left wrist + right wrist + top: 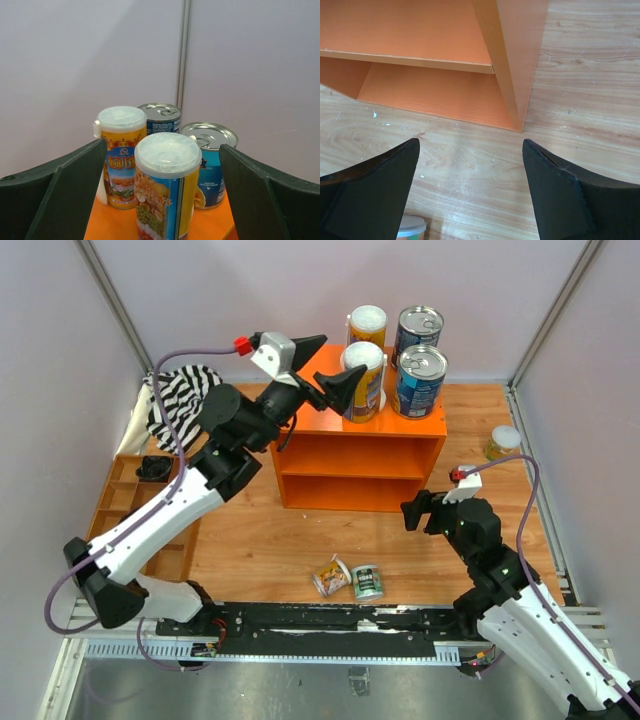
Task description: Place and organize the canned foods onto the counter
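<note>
The orange counter (360,455) stands mid-table. Two tall yellow-and-blue cans (362,380) (367,326) and two wide blue cans (420,382) (418,332) stand on its top. My left gripper (325,366) is open, level with the front tall can. In the left wrist view the gripper (162,146) has that can (167,190) between its fingers with a gap on each side. My right gripper (420,510) is open and empty over the floor by the counter's right front corner (512,75). Two small cans (332,575) (367,582) lie near the front edge, and another (503,442) stands at the right.
A brown compartment tray (125,515) sits at the left with a black object (152,468) in it. A black-and-white striped cloth (185,390) lies behind it. A small can's lid (410,227) shows beside my right gripper's left finger.
</note>
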`<state>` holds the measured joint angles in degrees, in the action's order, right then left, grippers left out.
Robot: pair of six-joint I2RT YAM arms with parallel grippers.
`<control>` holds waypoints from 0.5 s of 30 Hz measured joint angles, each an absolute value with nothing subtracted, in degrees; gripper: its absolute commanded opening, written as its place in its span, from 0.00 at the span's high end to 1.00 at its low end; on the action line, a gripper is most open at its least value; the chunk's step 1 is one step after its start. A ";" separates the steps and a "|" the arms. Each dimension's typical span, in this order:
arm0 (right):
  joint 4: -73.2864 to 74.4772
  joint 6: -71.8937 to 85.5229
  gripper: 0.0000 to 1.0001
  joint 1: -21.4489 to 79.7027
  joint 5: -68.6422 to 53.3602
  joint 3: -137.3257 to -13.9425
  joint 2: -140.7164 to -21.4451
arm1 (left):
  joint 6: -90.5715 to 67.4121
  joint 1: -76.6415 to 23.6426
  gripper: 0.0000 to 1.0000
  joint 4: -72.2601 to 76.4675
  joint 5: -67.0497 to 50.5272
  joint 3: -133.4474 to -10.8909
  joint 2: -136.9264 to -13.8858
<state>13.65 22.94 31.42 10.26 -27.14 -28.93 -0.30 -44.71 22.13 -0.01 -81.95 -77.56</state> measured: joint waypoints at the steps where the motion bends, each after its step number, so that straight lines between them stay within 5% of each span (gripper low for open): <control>1: 13.67 22.94 0.16 31.42 10.26 -27.14 -28.82 | -0.45 -44.71 0.03 21.78 0.25 -81.54 -76.31; 15: 15.75 22.94 0.16 31.42 10.31 -27.14 -27.31 | 1.26 -56.38 0.07 3.79 9.50 -65.67 -53.32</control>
<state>15.75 22.94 31.42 10.31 -27.14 -27.31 1.26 -56.38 3.79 9.50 -65.67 -53.32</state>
